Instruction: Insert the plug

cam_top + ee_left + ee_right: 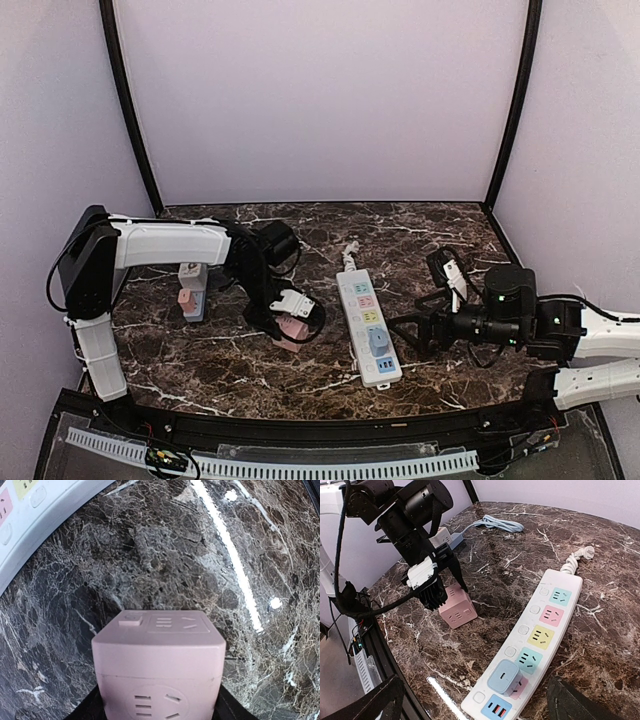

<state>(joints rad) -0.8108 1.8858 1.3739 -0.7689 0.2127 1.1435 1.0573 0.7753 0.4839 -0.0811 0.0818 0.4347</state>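
Pink cube adapter (457,607) is sitting between the left gripper's (445,592) partly spread fingers, grip unclear, the arm bending down over it.

The pink cube plug (457,608) sits between the left gripper's (447,591) fingers. The white power strip (540,640) lies apart, to that gripper's right.

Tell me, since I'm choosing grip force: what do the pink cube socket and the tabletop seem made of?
Pink cube socket: likely moulded plastic, matte, even colour, rounded edges.
Tabletop: dark veined marble look, glossy, light streak reflected; real stone or laminate unclear.
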